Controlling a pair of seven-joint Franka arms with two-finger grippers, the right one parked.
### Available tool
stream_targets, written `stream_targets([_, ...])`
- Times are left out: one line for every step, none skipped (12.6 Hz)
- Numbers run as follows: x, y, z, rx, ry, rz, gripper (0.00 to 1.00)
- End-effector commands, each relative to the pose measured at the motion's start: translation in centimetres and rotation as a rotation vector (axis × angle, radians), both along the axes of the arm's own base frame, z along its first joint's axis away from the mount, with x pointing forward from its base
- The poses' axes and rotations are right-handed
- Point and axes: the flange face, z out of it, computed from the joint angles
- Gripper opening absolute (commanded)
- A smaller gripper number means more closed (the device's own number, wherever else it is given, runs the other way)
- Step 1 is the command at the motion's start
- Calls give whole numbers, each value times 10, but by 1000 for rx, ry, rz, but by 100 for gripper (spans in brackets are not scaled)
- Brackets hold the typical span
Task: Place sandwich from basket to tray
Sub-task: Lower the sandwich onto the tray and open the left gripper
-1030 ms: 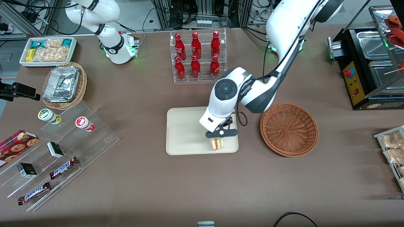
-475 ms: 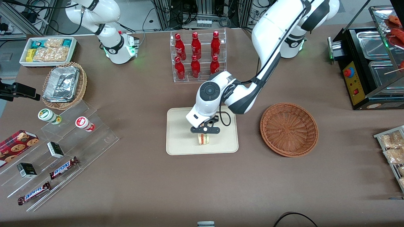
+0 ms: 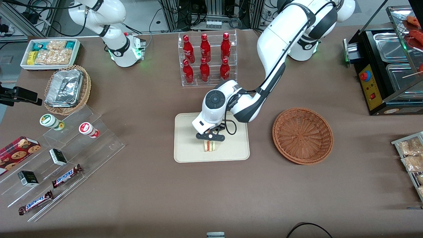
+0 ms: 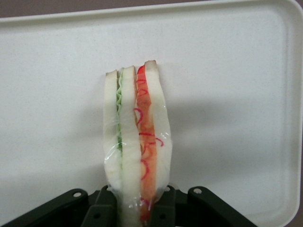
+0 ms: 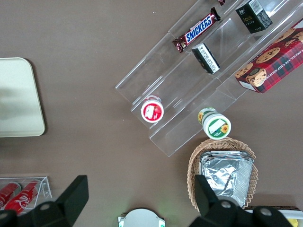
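sandwich [image 4: 137, 142]: wrapped, upright, over tray [image 3: 188, 153], in tool [image 3: 209, 141] | basket [image 3: 302, 135]: empty

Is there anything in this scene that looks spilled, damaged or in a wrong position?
Nothing stands out. The gripper is shut on the wrapped sandwich, held on edge over the tray; its wrap looks intact. The basket sits upright and empty beside the tray. Nothing looks spilled.

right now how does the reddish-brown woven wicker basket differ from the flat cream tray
The reddish-brown woven wicker basket is round, bowl-shaped and holds nothing; the flat cream rectangular tray is smooth, low-rimmed, and has the wrapped sandwich over it, held upright by the gripper. Both sit on the brown table, beside each other.
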Motion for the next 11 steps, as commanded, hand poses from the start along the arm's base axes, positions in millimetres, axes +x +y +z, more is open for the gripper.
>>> stream_targets([3, -5, 5, 0, -25, -10, 100])
stream_targets([3, -5, 8, 1, -26, -9, 100])
stream_targets([5, -4, 13, 0, -33, -7, 100])
stream_targets([9, -4, 26, -8, -50, -4, 100])
stream_targets([12, -2, 61, -23, -78, 1, 100])
stream_targets([15, 4, 93, -29, -85, 20, 100])
stream_targets([14, 9, 125, -23, -90, 36, 100])
stream_targets([23, 26, 151, -16, -92, 81, 100])
stream_targets([26, 41, 180, -5, -92, 133, 100])
stream_targets([25, 55, 208, 13, -91, 182, 100])
stream_targets([31, 86, 235, 27, -98, 251, 100])
